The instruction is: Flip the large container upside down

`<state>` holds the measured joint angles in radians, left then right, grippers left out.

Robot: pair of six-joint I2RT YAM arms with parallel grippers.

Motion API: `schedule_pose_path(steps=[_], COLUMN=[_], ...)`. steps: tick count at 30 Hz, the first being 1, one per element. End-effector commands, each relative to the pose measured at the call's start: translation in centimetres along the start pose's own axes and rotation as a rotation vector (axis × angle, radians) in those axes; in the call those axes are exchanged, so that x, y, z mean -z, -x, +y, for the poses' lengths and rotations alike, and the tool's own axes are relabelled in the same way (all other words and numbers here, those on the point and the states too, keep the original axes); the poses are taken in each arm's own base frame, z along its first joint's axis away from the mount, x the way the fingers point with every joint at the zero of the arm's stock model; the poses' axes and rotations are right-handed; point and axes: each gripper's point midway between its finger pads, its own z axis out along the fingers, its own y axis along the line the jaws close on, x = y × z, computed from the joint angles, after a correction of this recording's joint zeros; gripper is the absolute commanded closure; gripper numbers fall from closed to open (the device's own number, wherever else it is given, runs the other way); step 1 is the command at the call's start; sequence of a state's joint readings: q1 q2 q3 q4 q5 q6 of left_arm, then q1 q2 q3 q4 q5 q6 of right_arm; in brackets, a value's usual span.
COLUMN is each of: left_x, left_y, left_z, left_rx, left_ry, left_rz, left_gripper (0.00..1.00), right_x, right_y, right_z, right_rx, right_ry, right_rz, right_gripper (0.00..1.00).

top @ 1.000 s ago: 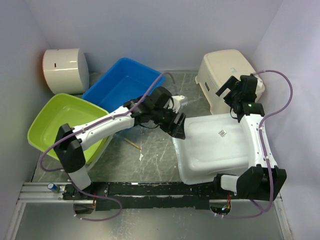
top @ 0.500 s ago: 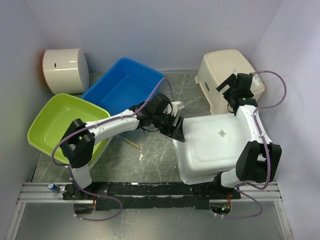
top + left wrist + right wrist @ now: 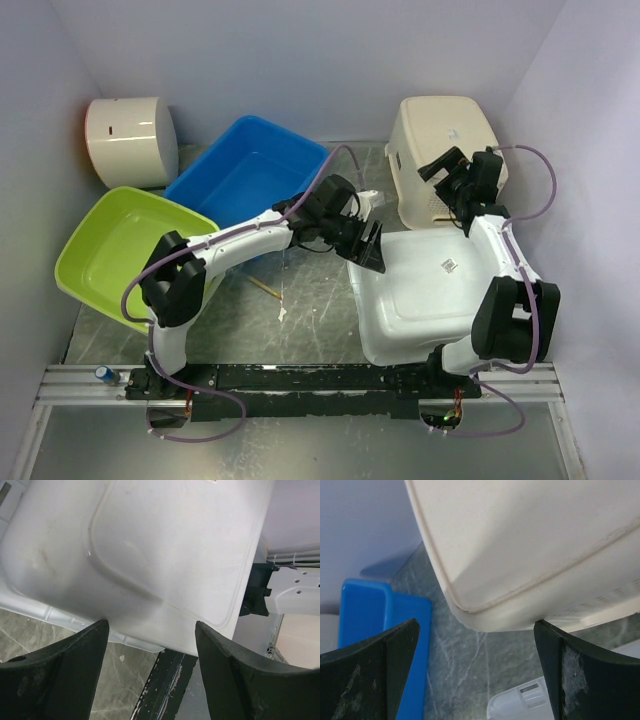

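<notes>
The large container point(image 3: 425, 300) lies upside down on the table at the right, its base up with a small label sticker point(image 3: 447, 266). My left gripper point(image 3: 372, 250) hovers at its far left corner, open and holding nothing. In the left wrist view the glossy white base point(image 3: 165, 545) fills the top, and the left gripper point(image 3: 150, 647) stands open with the tub's edge beyond the fingertips. My right gripper point(image 3: 446, 176) is open beside the cream basket point(image 3: 440, 130), behind the container. The right wrist view has the right gripper point(image 3: 476, 650) open at the cream basket's corner, with a white container corner point(image 3: 530, 700) below.
A blue tub point(image 3: 250, 175) and a green tub point(image 3: 120, 250) stand at the left, and a white rounded box point(image 3: 130, 140) at the far left. A thin stick point(image 3: 265, 287) lies on the table. The black rail point(image 3: 300, 378) runs along the near edge. Walls close in on three sides.
My right gripper has swung left and further back toward the cream basket. My left gripper has shifted slightly right along the container's far left corner. Both stay open.
</notes>
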<state>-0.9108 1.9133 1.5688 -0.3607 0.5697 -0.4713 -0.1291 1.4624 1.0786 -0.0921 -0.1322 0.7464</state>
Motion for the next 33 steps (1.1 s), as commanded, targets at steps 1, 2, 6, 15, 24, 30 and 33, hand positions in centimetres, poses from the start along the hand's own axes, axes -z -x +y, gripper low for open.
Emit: schedule_pose_path(steps=[1,2,6,15,24,30,33], left_x=[0.6,0.4,-0.6,-1.1,6.3,10.7,12.0], left_y=[1.6,1.5,1.3,1.8,4.9,5.5,5.4], left_z=[-1.7,-1.6,-1.6,-3.1,-4.0,-3.5,-3.3], left_rx=[-0.059,-0.056,-0.053,-0.056,-0.108,-0.090,-0.076], left_ry=[-0.030,-0.036,-0.049,-0.042,0.188,0.280,0.295], left_rz=[-0.037,-0.030,-0.006,0.007,-0.132,-0.234,-0.276], left_gripper=[0.20,0.20,0.20,0.20,0.18,0.17,0.17], right_x=[1.9,2.7,5.9,9.8,2.4,-3.1,-5.4], right_y=[3.2,3.3,3.7,3.2,0.9,1.0,-0.3], right_z=[4.1,3.9,2.4,5.6,10.6,9.7,10.4], right_rx=[0.046,0.049,0.092,0.302,0.369,0.308,0.325], right_ry=[0.122,0.110,0.027,0.196,0.081,-0.131,-0.081], right_rz=[-0.069,-0.082,-0.129,-0.122,-0.018,-0.100,-0.064], right_gripper=[0.00,0.00,0.00,0.00,0.00,0.00,0.00])
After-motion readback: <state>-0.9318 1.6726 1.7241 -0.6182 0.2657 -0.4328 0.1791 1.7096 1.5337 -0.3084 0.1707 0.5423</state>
